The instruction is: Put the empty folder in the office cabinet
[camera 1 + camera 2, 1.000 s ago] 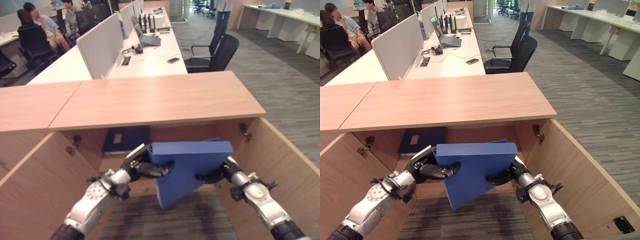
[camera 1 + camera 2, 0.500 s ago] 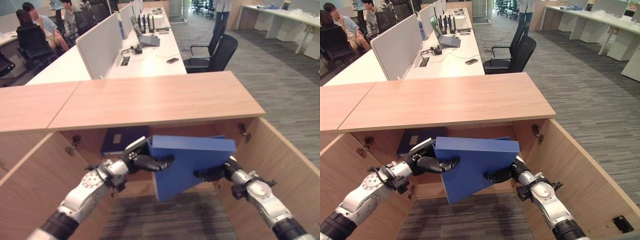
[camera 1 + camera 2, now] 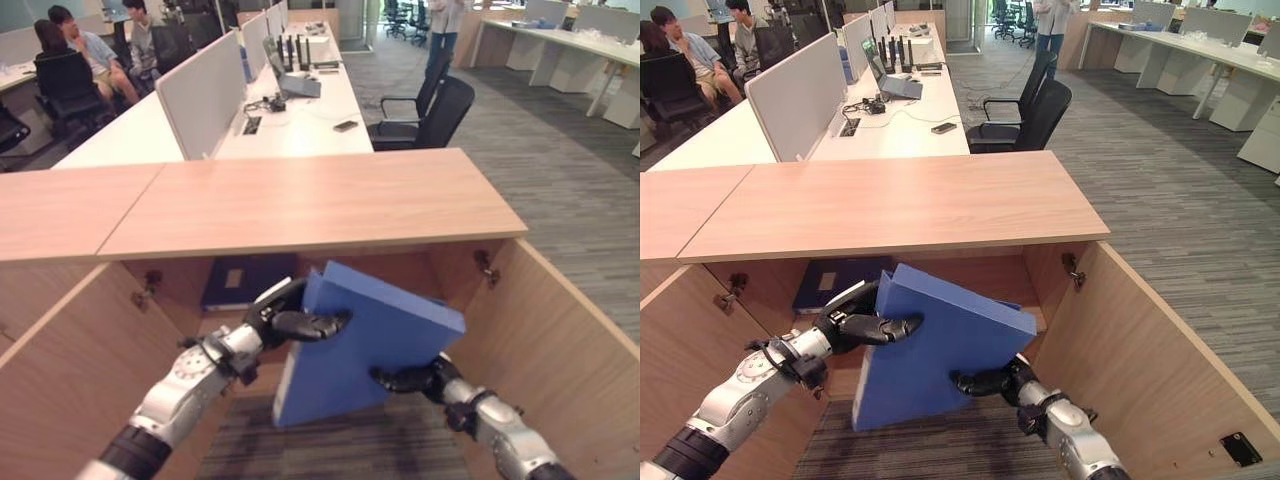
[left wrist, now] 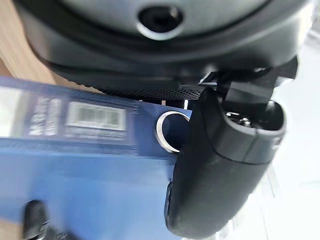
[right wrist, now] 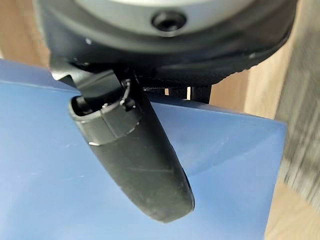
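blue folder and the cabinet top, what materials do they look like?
Blue rigid folder: looks like plastic-covered board, smooth with a slight sheen in the right wrist view, plus a metal ring hole in the spine. Light wooden cabinet top: likely wood-grain laminate, matte with an even, faint grain; solid wood can't be ruled out.

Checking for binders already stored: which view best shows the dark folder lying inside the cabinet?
The left eye view: the dark folder lies flat at the cabinet back, left of the held blue folder. The right eye view shows it partly hidden by the left hand.
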Tool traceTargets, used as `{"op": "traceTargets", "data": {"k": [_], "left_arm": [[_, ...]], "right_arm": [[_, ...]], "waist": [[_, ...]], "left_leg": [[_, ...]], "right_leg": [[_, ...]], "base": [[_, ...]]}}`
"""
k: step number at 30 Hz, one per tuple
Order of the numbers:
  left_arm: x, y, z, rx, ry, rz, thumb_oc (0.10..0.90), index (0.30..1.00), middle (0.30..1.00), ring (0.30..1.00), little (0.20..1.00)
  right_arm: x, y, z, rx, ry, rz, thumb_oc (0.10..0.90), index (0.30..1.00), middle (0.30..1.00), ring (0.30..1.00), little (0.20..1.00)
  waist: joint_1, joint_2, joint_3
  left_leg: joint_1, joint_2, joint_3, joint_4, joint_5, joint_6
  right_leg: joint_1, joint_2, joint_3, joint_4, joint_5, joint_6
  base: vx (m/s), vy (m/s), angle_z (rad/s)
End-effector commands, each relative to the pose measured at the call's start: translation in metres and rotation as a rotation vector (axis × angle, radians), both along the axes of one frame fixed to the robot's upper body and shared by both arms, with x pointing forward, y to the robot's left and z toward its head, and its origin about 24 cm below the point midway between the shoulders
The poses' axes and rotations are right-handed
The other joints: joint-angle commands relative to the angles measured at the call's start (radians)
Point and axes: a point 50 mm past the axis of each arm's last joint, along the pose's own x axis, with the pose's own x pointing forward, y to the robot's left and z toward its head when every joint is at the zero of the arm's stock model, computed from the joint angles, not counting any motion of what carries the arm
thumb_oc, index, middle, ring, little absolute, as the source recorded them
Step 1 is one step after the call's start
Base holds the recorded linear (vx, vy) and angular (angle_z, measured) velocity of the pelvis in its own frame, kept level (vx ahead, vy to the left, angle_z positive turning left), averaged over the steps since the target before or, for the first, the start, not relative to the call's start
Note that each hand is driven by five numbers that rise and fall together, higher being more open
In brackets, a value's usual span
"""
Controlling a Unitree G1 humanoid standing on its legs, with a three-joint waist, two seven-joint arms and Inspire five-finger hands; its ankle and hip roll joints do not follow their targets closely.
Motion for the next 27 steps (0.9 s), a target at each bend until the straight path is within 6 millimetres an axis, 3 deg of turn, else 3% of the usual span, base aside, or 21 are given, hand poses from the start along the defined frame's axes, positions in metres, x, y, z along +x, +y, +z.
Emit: {"op": "traceTargets", "data": {"k": [1, 7, 11, 13, 16, 25, 27], "left_arm": [[0.000, -0.036, 0.007, -0.063, -0.106, -0.109, 0.800, 0.900, 0.900, 0.900, 0.900], [-0.020, 0.003, -0.050, 0.052, 0.115, 0.095, 0.800, 0.900, 0.900, 0.900, 0.900], [-0.029, 0.013, -0.065, 0.066, 0.179, 0.146, 0.800, 0.900, 0.900, 0.900, 0.900], [-0.045, 0.030, -0.089, 0.090, 0.284, 0.249, 0.800, 0.900, 0.900, 0.900, 0.900], [-0.059, 0.040, -0.112, 0.093, 0.385, 0.353, 0.800, 0.900, 0.900, 0.900, 0.900], [-0.112, 0.041, -0.181, 0.168, 0.739, 0.484, 0.800, 0.900, 0.900, 0.900, 0.900], [-0.134, 0.041, -0.200, 0.230, 0.869, 0.527, 0.800, 0.900, 0.900, 0.900, 0.900]], "right_arm": [[0.043, 0.033, 0.043, 0.261, -0.177, -0.116, 0.400, 0.300, 0.300, 0.300, 0.300], [0.032, 0.012, 0.028, 0.289, -0.098, -0.264, 0.400, 0.300, 0.300, 0.300, 0.300], [0.029, 0.004, 0.025, 0.268, -0.083, -0.289, 0.400, 0.300, 0.300, 0.300, 0.300], [0.027, -0.010, 0.019, 0.207, -0.060, -0.327, 0.400, 0.300, 0.300, 0.300, 0.300], [0.026, -0.021, 0.013, 0.160, -0.037, -0.354, 0.400, 0.300, 0.300, 0.300, 0.300], [0.017, -0.036, -0.009, 0.009, 0.057, -0.347, 0.400, 0.300, 0.300, 0.300, 0.300], [0.014, -0.038, -0.014, 0.001, 0.089, -0.358, 0.400, 0.300, 0.300, 0.300, 0.300]], "waist": [[-0.010, -0.027, -0.063], [-0.006, -0.022, -0.052], [-0.007, -0.019, -0.047], [-0.006, -0.016, -0.037], [-0.006, -0.009, -0.025], [-0.002, 0.010, 0.012], [-0.008, 0.008, 0.030]], "left_leg": [[0.021, -0.024, -0.040, -0.002, -0.109, -0.018], [0.014, -0.018, -0.041, -0.002, -0.102, -0.025], [0.008, -0.015, -0.044, -0.002, -0.098, -0.028], [-0.006, -0.007, -0.049, -0.002, -0.089, -0.033], [-0.024, 0.004, -0.060, -0.002, -0.078, -0.041], [-0.074, 0.063, -0.087, 0.002, -0.021, -0.082], [-0.106, 0.077, -0.068, 0.077, -0.026, -0.088]], "right_leg": [[0.008, 0.011, -0.021, 0.007, -0.085, 0.046], [0.002, 0.015, -0.023, 0.007, -0.089, 0.041], [-0.003, 0.017, -0.025, 0.007, -0.090, 0.039], [-0.014, 0.024, -0.030, 0.007, -0.091, 0.034], [-0.031, 0.032, -0.036, 0.010, -0.095, 0.025], [-0.090, 0.061, -0.074, 0.066, -0.149, -0.008], [-0.094, 0.055, -0.079, 0.086, -0.162, -0.021]], "base": [[0.00, 0.000, 0.00], [0.01, -0.030, 0.00], [0.01, -0.038, 0.01], [0.01, -0.083, 0.03], [-0.01, -0.080, 0.09], [0.00, -0.115, 0.19], [0.02, -0.114, 0.13]]}}
